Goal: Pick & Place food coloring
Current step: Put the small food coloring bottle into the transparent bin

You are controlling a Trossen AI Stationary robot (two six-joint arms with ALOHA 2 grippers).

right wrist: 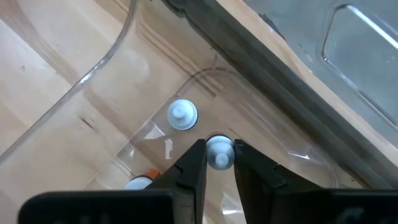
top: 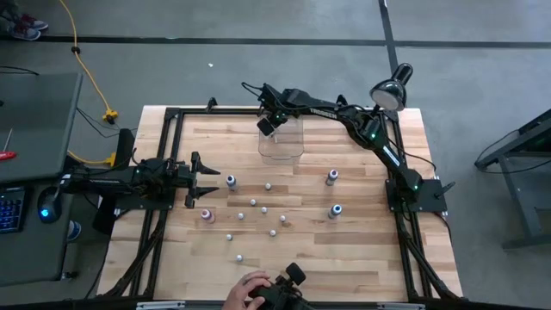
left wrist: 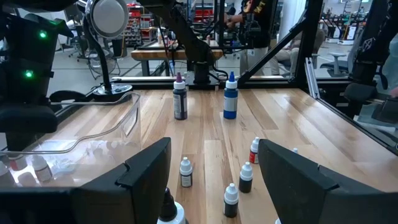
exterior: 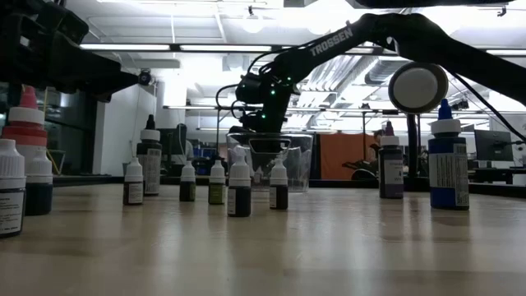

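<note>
The right gripper (right wrist: 219, 163) hangs over the clear bin (top: 281, 145), its jaws narrow around the white cap of a small food coloring bottle (right wrist: 219, 152), which stands upright with its long axis vertical, cap toward the camera. Just beside it in the bin stands a second capped bottle (right wrist: 182, 114), also upright. Only the right wrist view shows this grip; in the high view the arm hides it. A third bottle is also in the bin; the other bottles (top: 252, 203) stand upright, scattered on the table (top: 362, 258) in front of the bin. The left gripper (top: 207, 179) waits to the bin's left, jaws wide, holding nothing.
</note>
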